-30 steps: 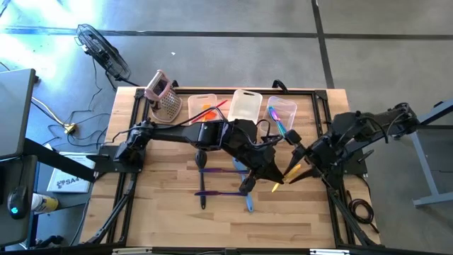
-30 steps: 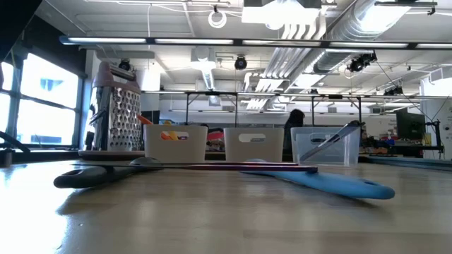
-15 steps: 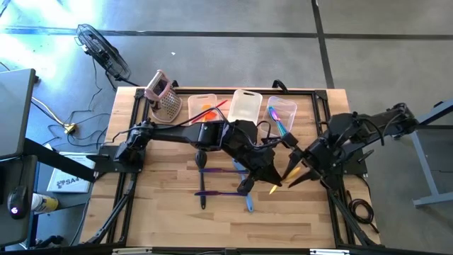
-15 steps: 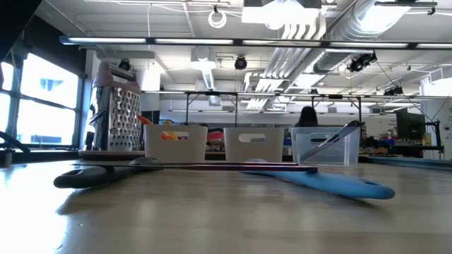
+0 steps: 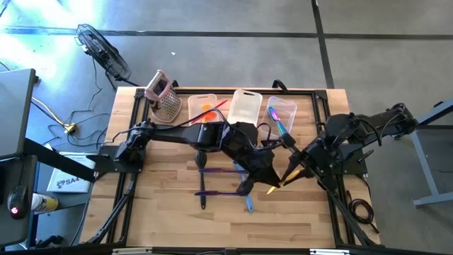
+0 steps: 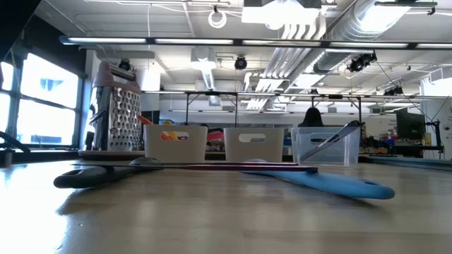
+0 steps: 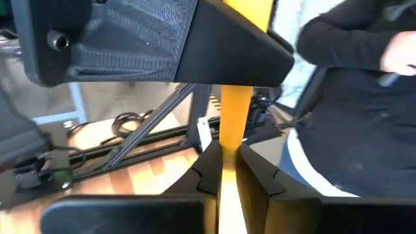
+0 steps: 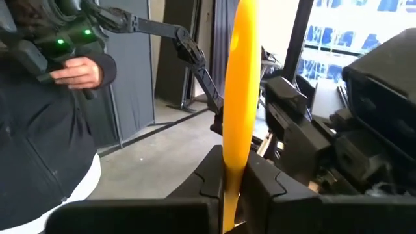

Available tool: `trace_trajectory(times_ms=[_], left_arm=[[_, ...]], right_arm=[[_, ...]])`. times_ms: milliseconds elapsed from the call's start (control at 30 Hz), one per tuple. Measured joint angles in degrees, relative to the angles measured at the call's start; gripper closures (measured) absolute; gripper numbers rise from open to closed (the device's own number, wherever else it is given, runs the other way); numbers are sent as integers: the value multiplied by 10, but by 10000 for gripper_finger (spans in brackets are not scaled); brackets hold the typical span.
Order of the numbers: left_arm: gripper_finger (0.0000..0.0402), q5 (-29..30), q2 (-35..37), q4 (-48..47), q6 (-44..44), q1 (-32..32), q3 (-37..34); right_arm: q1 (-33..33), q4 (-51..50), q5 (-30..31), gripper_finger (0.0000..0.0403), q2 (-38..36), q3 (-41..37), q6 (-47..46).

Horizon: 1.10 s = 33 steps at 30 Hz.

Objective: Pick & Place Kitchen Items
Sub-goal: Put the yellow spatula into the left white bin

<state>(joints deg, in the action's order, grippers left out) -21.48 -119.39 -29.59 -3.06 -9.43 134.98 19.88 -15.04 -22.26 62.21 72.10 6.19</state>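
Both pincers meet above the wooden table [image 5: 163, 212], just in front of the right-hand clear plastic bin [image 5: 283, 113], and both are closed on the same slim yellow plastic utensil [image 5: 283, 177]. The left pincer [image 7: 221, 172] clamps it between its dark fingers [image 7: 257, 179], and the right pincer [image 8: 233, 179] clamps it too, so the utensil is held in the air between them. In front of the middle clear bin [image 5: 245, 105], a light blue plastic spatula [image 6: 332, 185], two purple slim utensils [image 5: 219, 193] and a dark utensil [image 6: 88, 176] lie flat on the table. The metal box grater with pink handle [image 5: 164, 98] stands left of the bins. A person in dark clothes [image 8: 39, 130] stands beyond the table.
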Motion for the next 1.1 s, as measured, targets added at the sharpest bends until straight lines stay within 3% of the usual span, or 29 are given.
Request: trace_trajectory(times_ms=[200,500,767,1100], left_arm=[[308,71,0,-7,-34,-1,0],[212,96,0,-4,-75,0,0],[199,222,0,2,-112,-5,0],[199,298,0,4,-127,-21,0]], right_arm=[[9,-17,29,386,-2,0,-5],[38,-26,112,386,-11,0,-4],[54,-39,226,387,-14,0,8],[74,-38,290,387,-17,0,26]])
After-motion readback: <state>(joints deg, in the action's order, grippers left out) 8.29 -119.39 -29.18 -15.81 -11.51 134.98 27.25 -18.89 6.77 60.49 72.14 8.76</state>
